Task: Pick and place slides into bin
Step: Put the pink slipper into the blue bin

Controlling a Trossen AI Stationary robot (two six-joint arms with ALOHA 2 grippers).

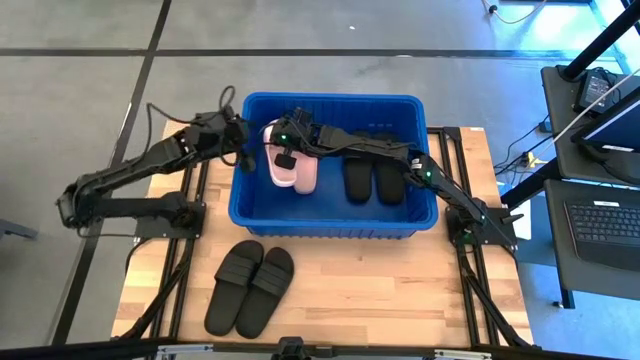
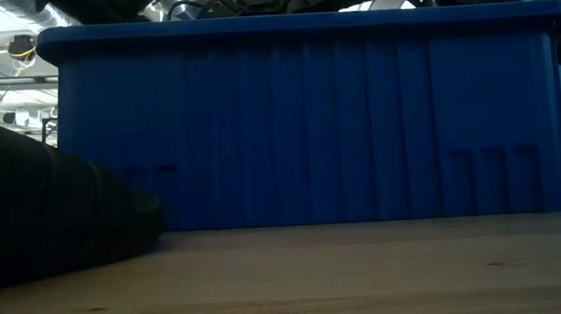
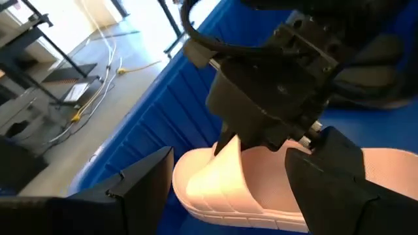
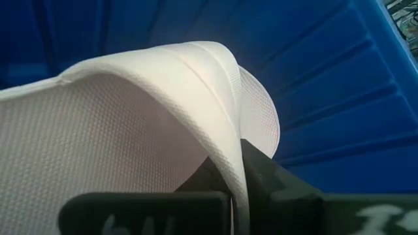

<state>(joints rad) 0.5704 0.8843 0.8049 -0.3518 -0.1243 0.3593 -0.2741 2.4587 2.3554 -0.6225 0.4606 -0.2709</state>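
The blue bin (image 1: 335, 215) stands mid-table and fills the low view (image 2: 308, 125). In its left part lies the pale pink pair (image 1: 292, 170). A black pair (image 1: 375, 180) lies on the bin's floor to the right of it. Another black pair (image 1: 250, 288) lies on the table in front of the bin. My right gripper (image 1: 284, 156) reaches across the bin and is shut on a pink slide (image 3: 222, 183). My left gripper (image 1: 252, 150) is open over the bin's left rim, with a finger on either side of that slide's end and touching nothing. My right gripper pinches the pink slide's wide strap (image 4: 219, 124) at its edge. One finger (image 4: 274, 183) is under the strap and the other is outside it. The fingers come from above, slanting in from the table's right. I cannot tell whether the sole is off the bin's floor.
The bin's ribbed walls stand close on the left and far sides of both grippers. The wooden table (image 1: 380, 290) shows in front of the bin. Desks with a laptop (image 1: 600, 220) stand off the table to the right.
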